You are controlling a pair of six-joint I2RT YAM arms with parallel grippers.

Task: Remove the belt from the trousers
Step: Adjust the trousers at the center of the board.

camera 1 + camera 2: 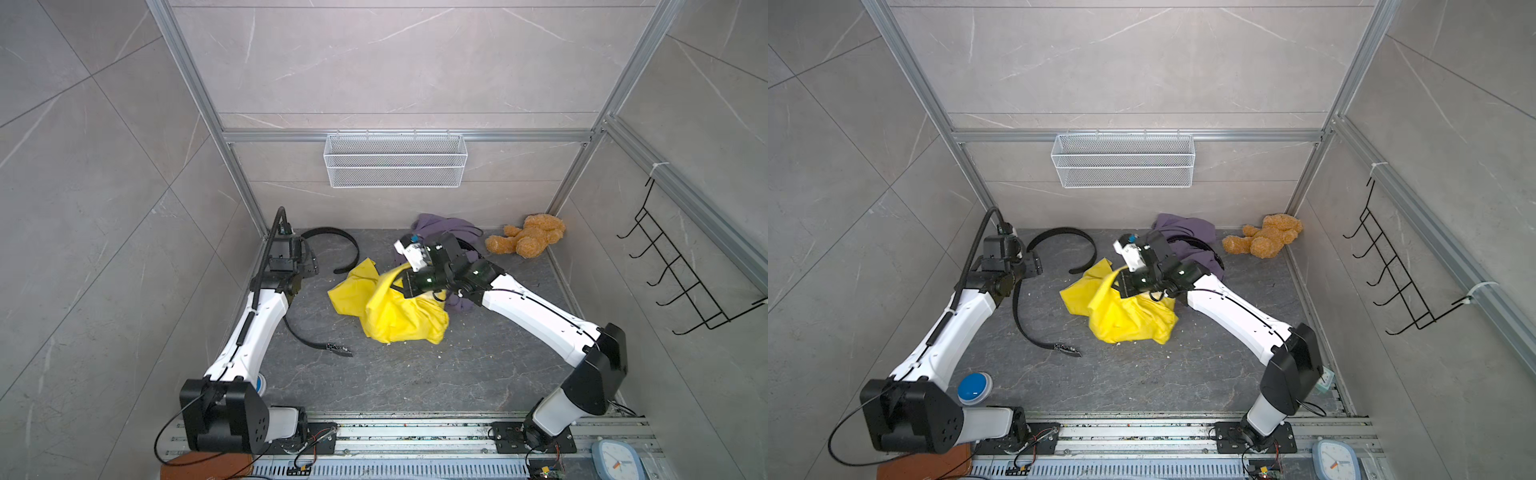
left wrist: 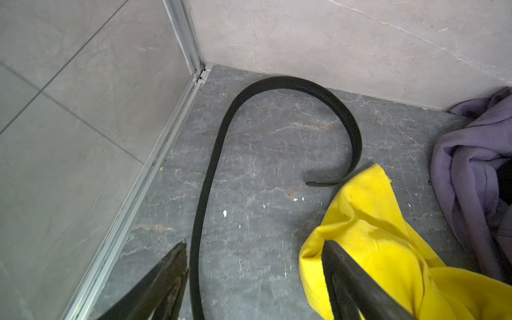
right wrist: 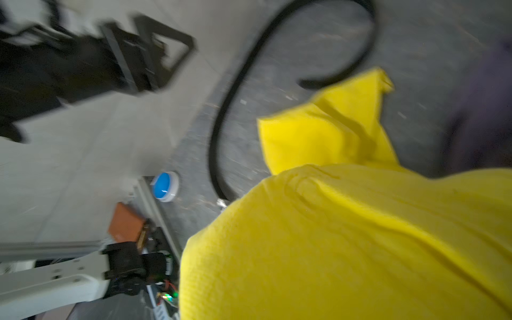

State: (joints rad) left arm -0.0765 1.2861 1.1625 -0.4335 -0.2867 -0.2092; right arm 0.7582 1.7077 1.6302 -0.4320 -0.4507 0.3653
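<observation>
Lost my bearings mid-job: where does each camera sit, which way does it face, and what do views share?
Top views: overhead from the robot's side, looking down toward the back wall; both arms, left pincer and right pincer show.
Left wrist: on the left arm, facing the far left corner; its open fingers frame the belt.
Right wrist: on the right arm, blurred, facing the left arm; yellow garment hides its own pincer.
Shared: both wrist views show the belt's curl and the yellow garment's corner.
</observation>
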